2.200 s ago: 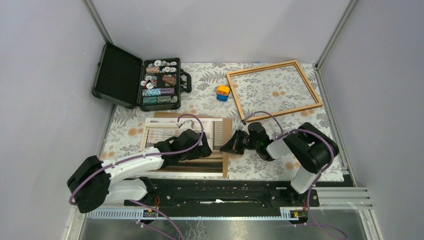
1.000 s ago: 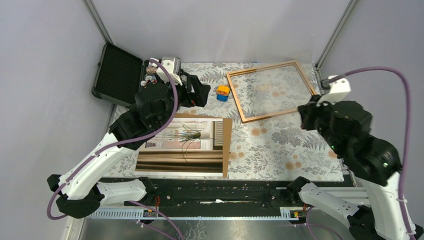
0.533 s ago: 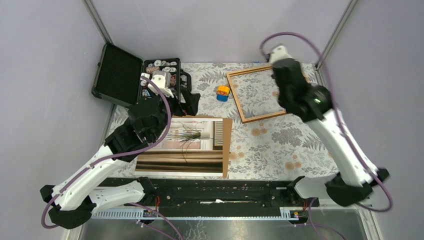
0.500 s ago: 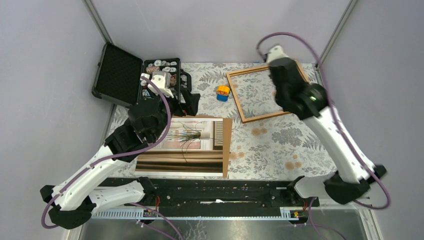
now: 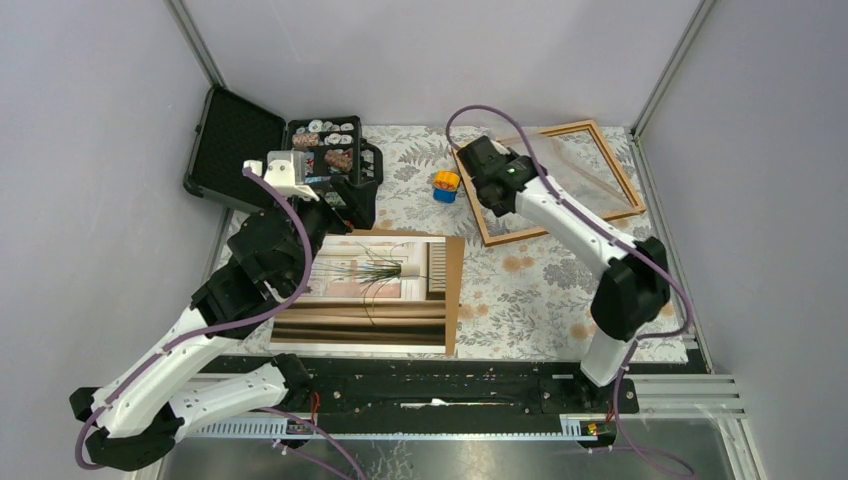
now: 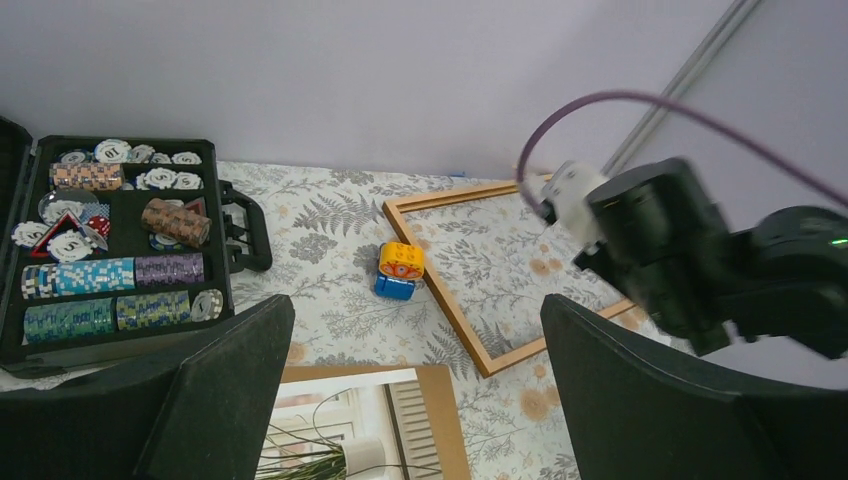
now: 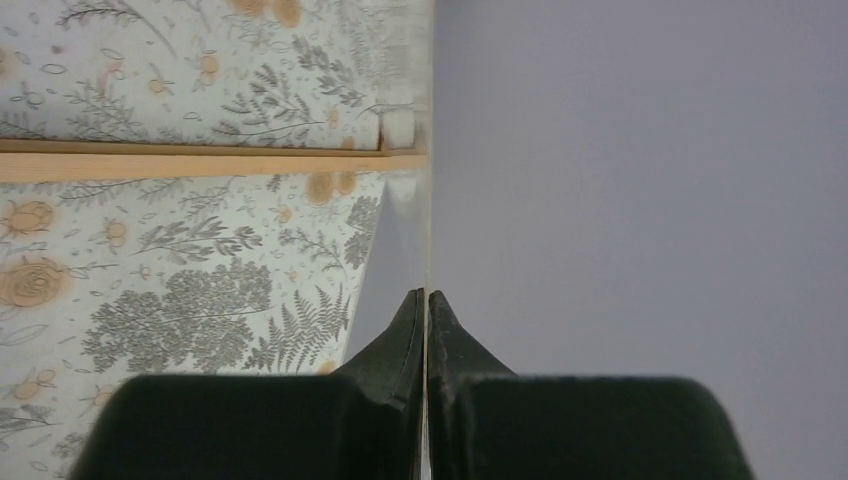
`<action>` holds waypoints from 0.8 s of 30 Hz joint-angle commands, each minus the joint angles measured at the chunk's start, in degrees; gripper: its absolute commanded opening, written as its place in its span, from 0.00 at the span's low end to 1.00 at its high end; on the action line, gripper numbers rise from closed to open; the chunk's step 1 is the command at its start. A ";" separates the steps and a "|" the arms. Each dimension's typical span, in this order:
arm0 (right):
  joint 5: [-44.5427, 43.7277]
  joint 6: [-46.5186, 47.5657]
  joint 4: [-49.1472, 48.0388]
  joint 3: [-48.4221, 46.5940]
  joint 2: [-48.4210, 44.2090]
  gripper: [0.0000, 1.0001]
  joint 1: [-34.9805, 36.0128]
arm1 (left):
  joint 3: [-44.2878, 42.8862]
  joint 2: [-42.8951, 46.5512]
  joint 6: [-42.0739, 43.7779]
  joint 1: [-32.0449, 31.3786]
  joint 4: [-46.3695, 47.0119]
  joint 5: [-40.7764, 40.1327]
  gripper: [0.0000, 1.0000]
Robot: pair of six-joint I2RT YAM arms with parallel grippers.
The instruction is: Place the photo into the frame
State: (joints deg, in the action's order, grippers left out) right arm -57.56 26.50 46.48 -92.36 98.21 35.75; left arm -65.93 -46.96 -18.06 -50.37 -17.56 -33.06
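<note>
The photo [image 5: 372,290], a plant in a white pot, lies face up on a brown backing board [image 5: 455,285] near the table's front; its top shows in the left wrist view [image 6: 330,440]. The light wooden frame [image 5: 488,215] lies at the back right. My right gripper [image 5: 512,180] is over the frame's left part, shut on a thin clear sheet [image 5: 565,165] that tilts up from the frame. The right wrist view shows that sheet edge-on [image 7: 430,220] between the shut fingers [image 7: 428,300], with the frame's moulding [image 7: 200,162] behind. My left gripper [image 5: 350,212] hangs open and empty above the photo's far edge [image 6: 415,320].
An open black case [image 5: 240,150] with poker chips [image 6: 110,270] stands at the back left. A small yellow and blue toy [image 5: 445,186] sits between the case and the frame, close to the frame's left rail. Grey walls close in the table's sides and back.
Both arms rose from the photo. The right arm swung over the frame to its left side, and the clear sheet now tilts up. The left gripper moved towards the case.
</note>
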 commanded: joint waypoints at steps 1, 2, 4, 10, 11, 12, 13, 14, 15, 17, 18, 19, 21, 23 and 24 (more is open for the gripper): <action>-1.15 -6.17 0.92 0.29 4.46 0.00 0.27 | 0.46 0.72 -0.73 -0.14 3.17 -3.03 0.99; -0.24 -6.92 1.13 0.64 5.28 0.00 0.30 | 0.61 0.77 -0.81 -0.11 3.28 -3.07 0.99; 0.78 -7.77 0.08 1.69 6.56 0.00 0.31 | 0.57 0.67 -1.10 0.14 3.28 -2.88 0.99; 4.58 -12.47 -2.70 2.04 11.09 0.05 0.35 | 0.55 -0.42 -1.71 1.12 3.10 -1.92 0.99; 5.34 -12.86 -3.45 2.04 11.83 0.09 0.37 | 0.59 -0.61 -1.71 1.07 3.09 -1.92 0.99; 6.10 -13.33 -4.32 1.86 12.67 0.12 0.30 | 0.60 -0.65 -1.71 1.15 3.01 -1.93 0.99; 6.64 -13.95 -4.76 1.50 13.56 0.15 0.29 | 0.63 -0.73 -1.78 1.16 3.04 -1.85 0.99; 6.88 -14.80 -5.13 0.90 14.50 0.17 0.33 | 0.57 -0.71 -1.73 1.21 3.06 -1.77 0.99; 7.31 -15.61 -5.14 0.27 15.41 0.18 0.30 | 0.58 -0.70 -1.71 1.22 3.04 -1.75 0.99; 8.54 -16.53 -5.25 -0.81 17.16 0.18 0.30 | 0.58 -0.68 -1.71 1.23 3.04 -1.90 0.99; 9.09 -16.83 -5.28 -1.13 17.85 0.19 0.31 | 0.62 -0.61 -1.67 1.24 3.05 -2.04 0.99; 9.29 -17.17 -5.26 -1.23 18.54 0.20 0.31 | 0.55 -0.55 -1.63 1.24 3.04 -2.09 0.99; 9.38 -18.02 -5.24 -0.97 19.52 0.24 0.30 | 0.60 -0.43 -1.61 1.29 3.05 -2.18 0.99; 9.21 -18.80 -5.76 -0.18 20.04 0.29 0.29 | 0.61 -0.38 -1.71 1.26 3.06 -2.11 0.99; 9.52 -19.11 -6.13 0.46 20.01 0.34 0.34 | 0.63 -0.33 -1.74 1.26 3.02 -2.02 0.99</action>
State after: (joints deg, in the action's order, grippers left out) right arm -48.36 10.96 42.11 -91.07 118.06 35.75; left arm -65.12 -47.81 -19.51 -49.39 -16.64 -34.57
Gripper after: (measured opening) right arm 0.272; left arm 0.987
